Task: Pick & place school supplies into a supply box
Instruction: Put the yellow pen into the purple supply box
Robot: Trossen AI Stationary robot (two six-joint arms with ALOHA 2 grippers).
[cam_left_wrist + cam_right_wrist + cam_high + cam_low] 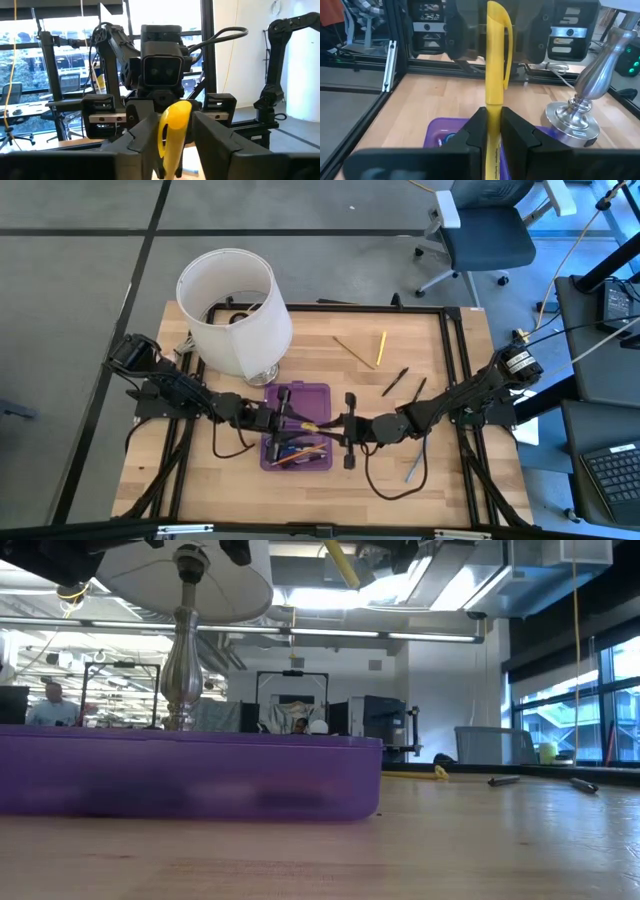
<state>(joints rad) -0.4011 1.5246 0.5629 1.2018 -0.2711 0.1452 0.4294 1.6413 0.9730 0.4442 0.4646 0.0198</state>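
Your two arms reach in high from the table's left and right edges and meet nose to nose over the purple supply box [297, 427], which lies open near the middle of the table, just in front of the lamp's white shade [235, 310]. The right gripper [492, 134] has its fingers closed tight on the lower barrel of a yellow highlighter [495, 70], which stands upright between them with its clipped cap end pointing up. The left gripper [172, 137] faces it from the other side; its fingers [142, 137] sit to either side of the same highlighter's cap [172, 125], with a narrow gap visible on each side, so you see it bracketing the pen, and you cannot tell whether it touches.

From above you see the highlighter [311, 427] as a small yellow spot over the box, between the two grippers. Inside the box lie pencils and blue-handled scissors [295, 452], partly covered by the arms. Other supplies are still out on the wood: a yellow pencil [381, 349] and a wooden one [349, 350] far right, two dark pens [395, 381] nearer, a grey pen [414, 468] near the front right.

The low view shows the box's side wall [190, 780] and the lamp stem [180, 650]
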